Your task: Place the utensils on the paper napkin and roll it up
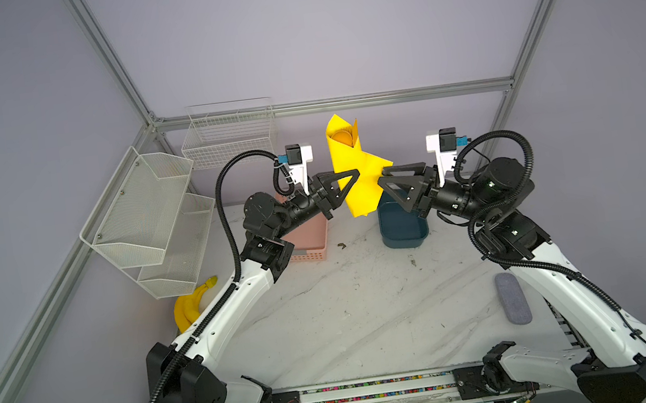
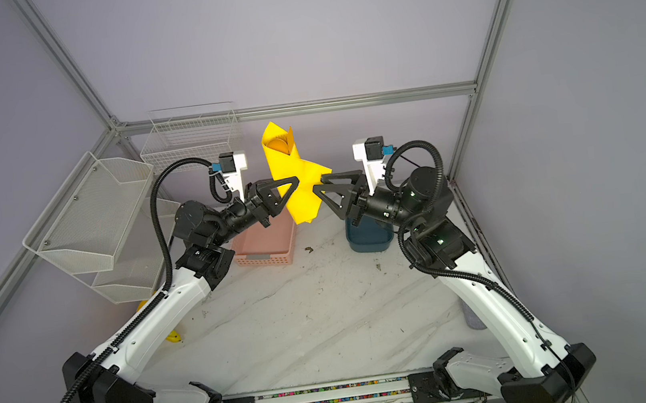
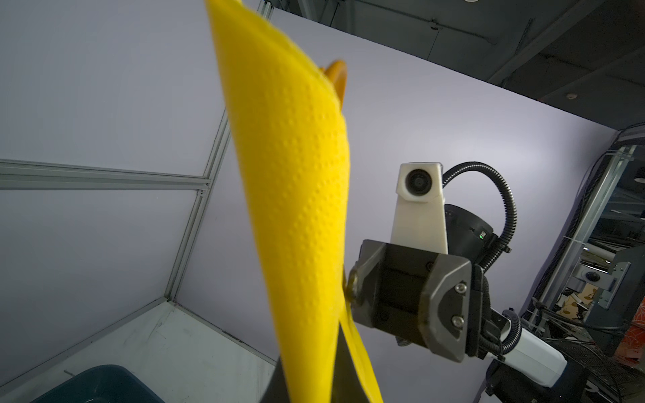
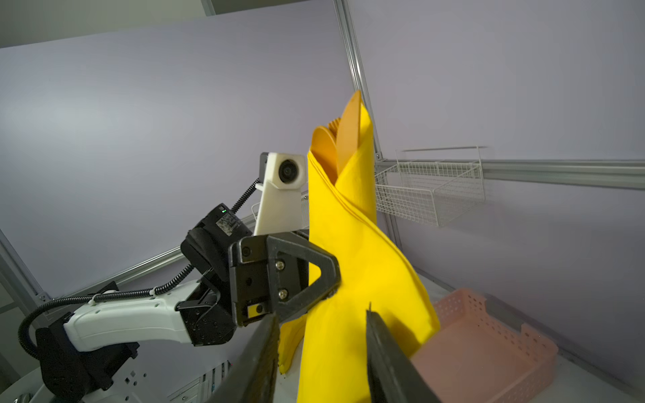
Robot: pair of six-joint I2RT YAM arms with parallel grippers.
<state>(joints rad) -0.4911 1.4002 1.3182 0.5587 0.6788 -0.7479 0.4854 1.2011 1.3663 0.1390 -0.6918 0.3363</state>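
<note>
The yellow paper napkin is rolled into a cone and held upright in the air above the back of the table. The orange utensils stand inside it, their tops poking out of the open upper end; a spoon bowl shows at the napkin's edge. My left gripper is shut on the roll's lower part from the left. My right gripper faces it from the right, jaws part open at the napkin's loose flap.
Below the grippers sit a pink basket and a dark blue bin. White mesh shelves and a wire basket hang on the left and back walls. Bananas lie at the left, a grey pad at the right.
</note>
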